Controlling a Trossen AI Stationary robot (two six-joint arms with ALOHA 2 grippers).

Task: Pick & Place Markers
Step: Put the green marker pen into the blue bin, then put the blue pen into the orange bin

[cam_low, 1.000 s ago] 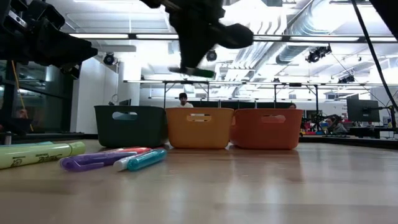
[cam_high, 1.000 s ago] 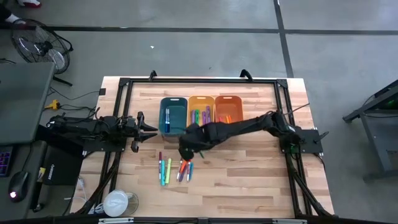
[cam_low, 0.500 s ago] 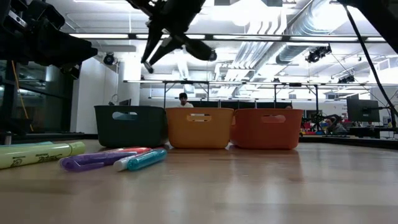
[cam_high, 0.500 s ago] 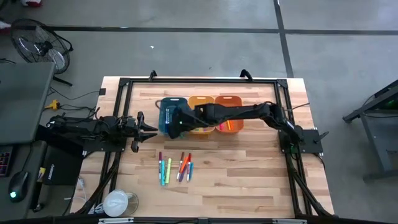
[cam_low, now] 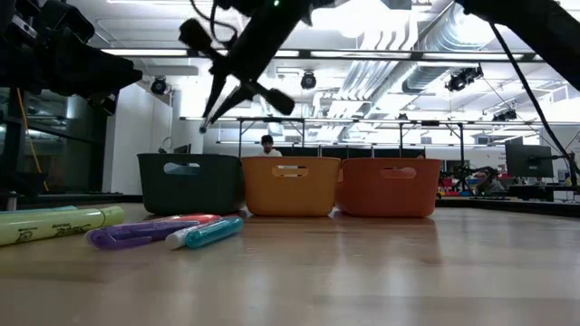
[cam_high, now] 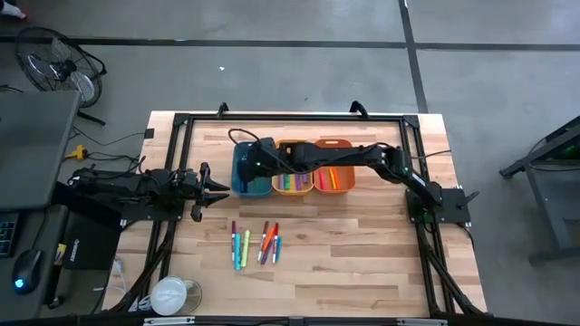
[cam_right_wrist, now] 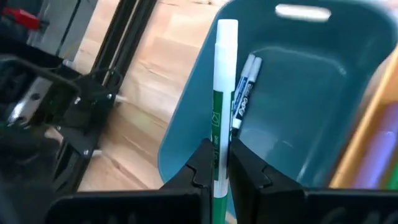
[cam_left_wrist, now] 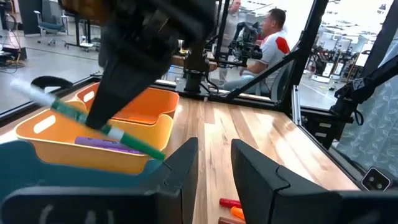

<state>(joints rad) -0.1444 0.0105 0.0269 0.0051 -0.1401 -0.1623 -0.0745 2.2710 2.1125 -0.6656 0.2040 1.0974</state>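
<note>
Green marker (cam_right_wrist: 221, 99) pinched in right hand (cam_right_wrist: 219, 163), above teal bin (cam_right_wrist: 292, 112).

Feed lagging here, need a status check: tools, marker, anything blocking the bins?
Right tool shut on green marker, above teal bin. Left tool parked at table's left side, empty. Drop path looks unobstructed.

Three rectangular plastic bins sit side by side at the upper middle of the wooden table (cam_high: 362, 244) in the high view: teal bin (cam_high: 241, 184) leftmost, yellow-orange bin (cam_high: 294, 183) in the middle, orange bin (cam_high: 333, 180) rightmost. Loose markers (cam_high: 256, 244) lie below them, nearer the frame's centre.
</note>
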